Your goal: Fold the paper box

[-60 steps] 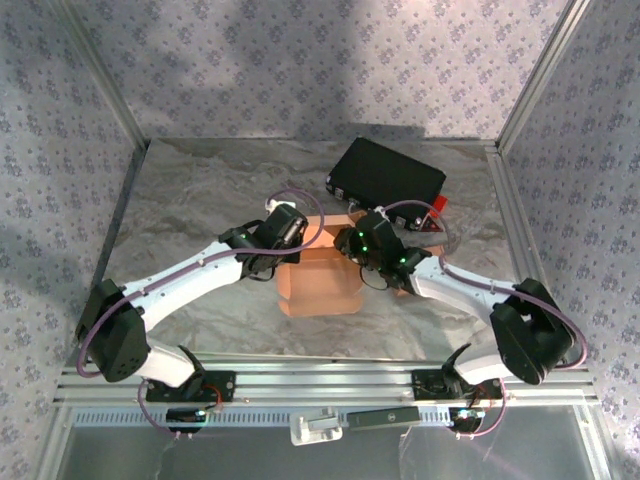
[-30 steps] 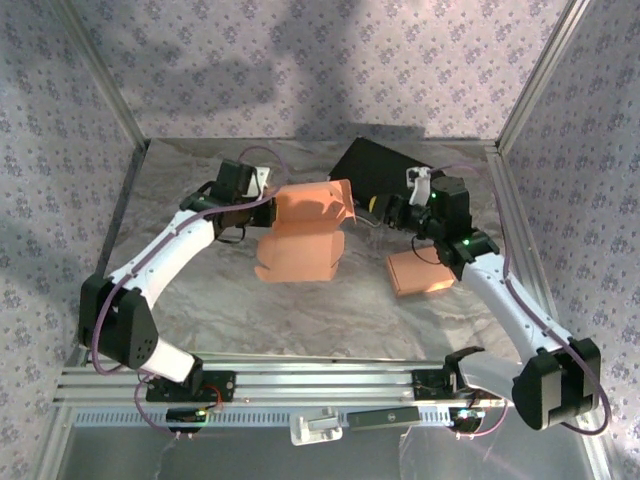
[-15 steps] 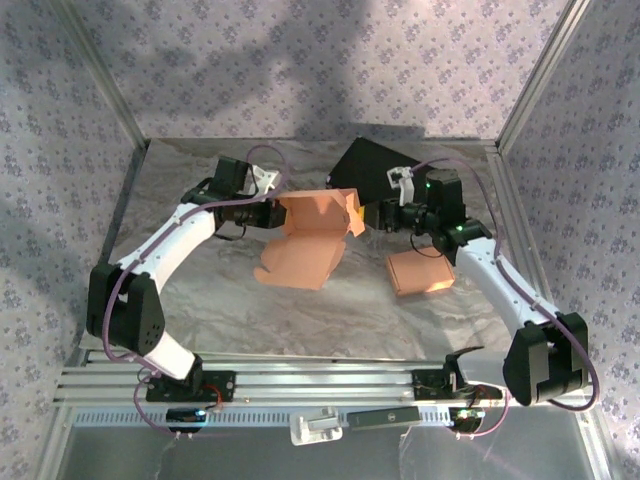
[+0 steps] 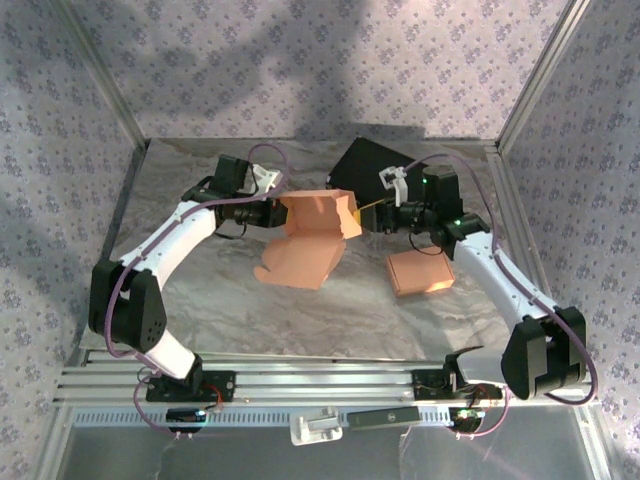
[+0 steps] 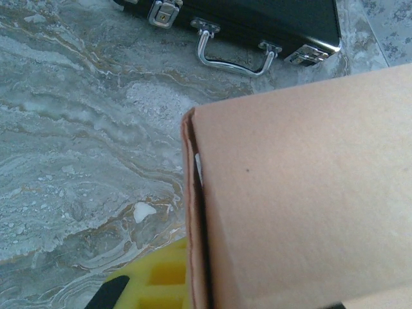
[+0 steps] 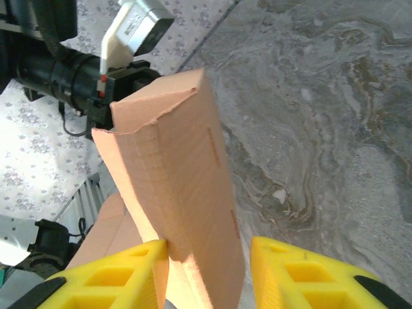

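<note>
l gripper [image 4: 279, 213] clamps box [image 4: 308, 250]; r gripper [image 6: 209, 250] straddles box edge.

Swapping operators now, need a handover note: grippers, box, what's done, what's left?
Left gripper: shut on the paper box, held above the table.
Right gripper: open, fingers straddling one box panel, not clamped.
Second cardboard box lies on the table near the right arm; black case behind.
Done: box picked up, partly formed.
Left: fold the loose flaps, close it.

Peach paper box [image 4: 315, 225], partly folded, flaps loose, tilted in mid-air.
</note>
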You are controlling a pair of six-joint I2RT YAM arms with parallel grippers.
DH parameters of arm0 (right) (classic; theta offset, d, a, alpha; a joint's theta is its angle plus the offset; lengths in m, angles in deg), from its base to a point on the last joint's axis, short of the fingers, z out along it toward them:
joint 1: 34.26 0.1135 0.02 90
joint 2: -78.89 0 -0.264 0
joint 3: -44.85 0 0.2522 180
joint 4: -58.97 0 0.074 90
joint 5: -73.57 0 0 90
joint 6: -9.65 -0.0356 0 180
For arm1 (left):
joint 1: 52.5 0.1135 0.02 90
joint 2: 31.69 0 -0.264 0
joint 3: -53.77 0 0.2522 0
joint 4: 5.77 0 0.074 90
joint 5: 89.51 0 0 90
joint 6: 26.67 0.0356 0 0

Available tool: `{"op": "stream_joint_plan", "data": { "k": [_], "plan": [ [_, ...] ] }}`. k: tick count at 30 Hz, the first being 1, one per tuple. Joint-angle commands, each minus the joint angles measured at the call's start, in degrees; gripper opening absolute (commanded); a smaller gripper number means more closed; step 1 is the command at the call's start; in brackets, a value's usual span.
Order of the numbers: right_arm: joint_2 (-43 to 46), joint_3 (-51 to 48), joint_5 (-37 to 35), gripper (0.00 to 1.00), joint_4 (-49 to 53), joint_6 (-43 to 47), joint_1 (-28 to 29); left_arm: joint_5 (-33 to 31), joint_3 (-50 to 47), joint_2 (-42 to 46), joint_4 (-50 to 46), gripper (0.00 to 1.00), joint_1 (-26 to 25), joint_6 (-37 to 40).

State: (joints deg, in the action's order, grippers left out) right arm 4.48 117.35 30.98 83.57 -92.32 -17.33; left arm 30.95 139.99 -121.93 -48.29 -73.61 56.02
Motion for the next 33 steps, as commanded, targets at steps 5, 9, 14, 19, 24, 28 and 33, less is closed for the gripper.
{"op": "stream_joint_plan", "data": {
  "k": [5,9,14,19,24,28,33],
  "plan": [
    [-1.53,3.65,-0.13,0.39,3.37,2.54,2.27,1.94,2.68,0.1,-0.34,0.0,-0.39,0.54],
    [-2.63,4.35,-0.15,0.39,3.56,2.63,3.26,1.37,2.61,0.22,-0.51,0.0,-0.69,0.54],
    [-3.02,5.15,-0.63,0.41,3.5,2.3,5.37,-0.22,2.61,0.24,-0.68,0.0,-0.87,0.05],
    [-3.27,5.58,-2.75,0.43,3.99,2.21,6.54,-2.13,2.64,0.56,-0.56,0.0,-1.16,-0.94],
    [-5.33,7.11,-7.21,0.42,6.47,2.98,6.97,-2.93,2.24,1.37,-0.14,0.0,-2.06,-1.31],
    [-5.89,7.62,-14.02,0.37,7.62,2.84,8.08,-3.23,2.08,1.79,-0.3,0.0,-2.31,-1.3],
    [-4.82,7.95,-23.87,0.32,7.87,2.77,11.27,-3.82,2.08,2.24,-0.49,0.0,-2.75,-1.21]
  ]
}}
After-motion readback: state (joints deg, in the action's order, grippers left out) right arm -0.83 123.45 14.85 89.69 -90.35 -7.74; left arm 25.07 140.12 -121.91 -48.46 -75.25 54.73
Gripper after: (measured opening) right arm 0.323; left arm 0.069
